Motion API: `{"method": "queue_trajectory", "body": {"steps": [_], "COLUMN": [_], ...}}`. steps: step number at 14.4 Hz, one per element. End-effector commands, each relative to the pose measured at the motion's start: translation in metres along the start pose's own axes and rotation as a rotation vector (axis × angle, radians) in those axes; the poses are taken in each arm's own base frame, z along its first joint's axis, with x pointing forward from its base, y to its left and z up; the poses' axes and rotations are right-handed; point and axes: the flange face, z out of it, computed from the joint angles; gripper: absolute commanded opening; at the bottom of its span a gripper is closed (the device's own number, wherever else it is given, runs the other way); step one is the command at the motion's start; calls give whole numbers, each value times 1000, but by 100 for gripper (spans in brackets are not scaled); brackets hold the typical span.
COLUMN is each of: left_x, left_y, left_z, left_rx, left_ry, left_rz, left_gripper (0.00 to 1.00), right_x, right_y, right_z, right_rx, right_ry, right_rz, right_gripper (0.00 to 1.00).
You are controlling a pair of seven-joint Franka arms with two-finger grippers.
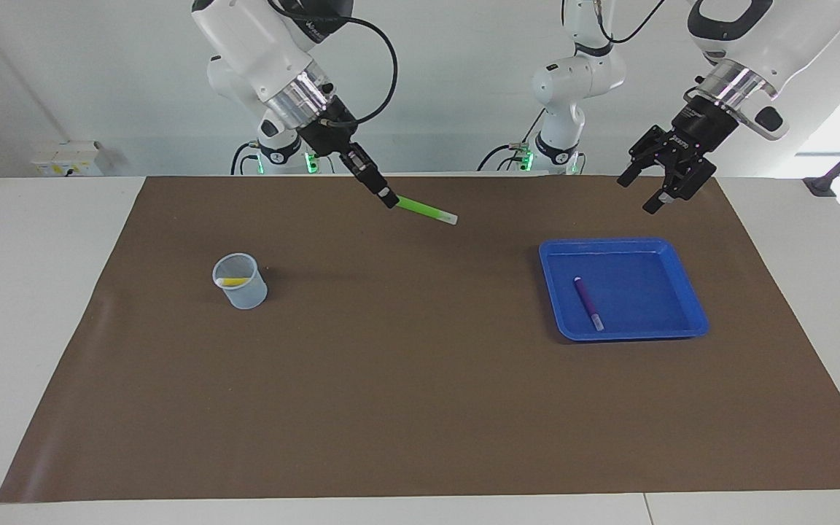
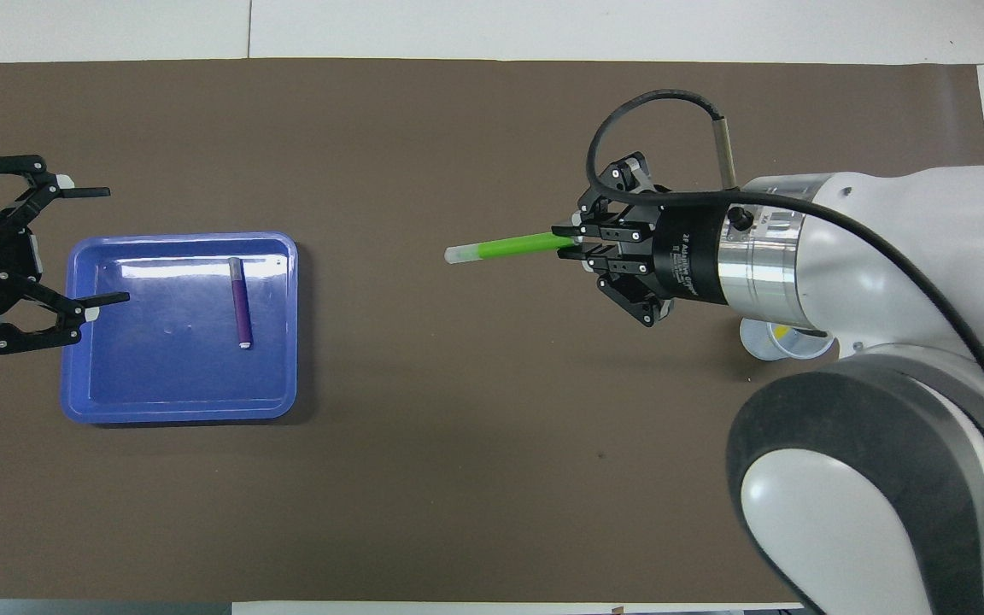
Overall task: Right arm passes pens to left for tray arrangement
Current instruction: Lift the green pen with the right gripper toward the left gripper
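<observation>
Right jaws (image 1: 389, 203) clamped on green pen (image 1: 426, 211), left jaws (image 1: 647, 194) agape above mat

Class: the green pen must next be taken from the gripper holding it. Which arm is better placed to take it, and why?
Likely the left: left gripper hangs open and free near the tray, while the right gripper holds out the green pen.

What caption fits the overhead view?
Right gripper carries green pen toward open left gripper waiting beside the tray.
</observation>
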Motion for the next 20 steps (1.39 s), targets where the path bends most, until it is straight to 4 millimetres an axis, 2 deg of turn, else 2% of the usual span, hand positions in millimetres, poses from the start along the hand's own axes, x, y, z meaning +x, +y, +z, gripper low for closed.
{"method": "queue_trajectory", "body": {"steps": [1,3,6,8,12,13,14,16,20], "left_x": [-48,-80,-103,-117,-145,-148,-155,-157,-151], "left_y": [-11,-21,-26,-23,-45,-50,-57,-67,-79], "left_z": [12,21,11,1,19,22,24,29,37], "left_rx": [-4,-20,-56,-89,-40,-21,-15,4,7], "left_ry": [97,169,208,231,261,268,275,292,313], "left_rz": [-44,-70,-119,-133,-100,-100,-101,-104,-105], "left_gripper": [96,96,96,96,96,96,96,96,96], "right_x": [-27,-42,-57,-55,-66,-62,-64,-71,-72], "right_y": [-8,-2,4,5,8,6,8,8,10], "right_z": [7,20,27,33,57,61,69,72,75], "right_rx": [5,-22,-42,-54,-45,-42,-48,-30,-36], "right_ry": [-71,-87,-113,-123,-139,-140,-145,-152,-154], "right_rz": [95,139,187,200,206,216,226,228,226], "right_gripper": [0,0,0,0,0,0,0,0,0]}}
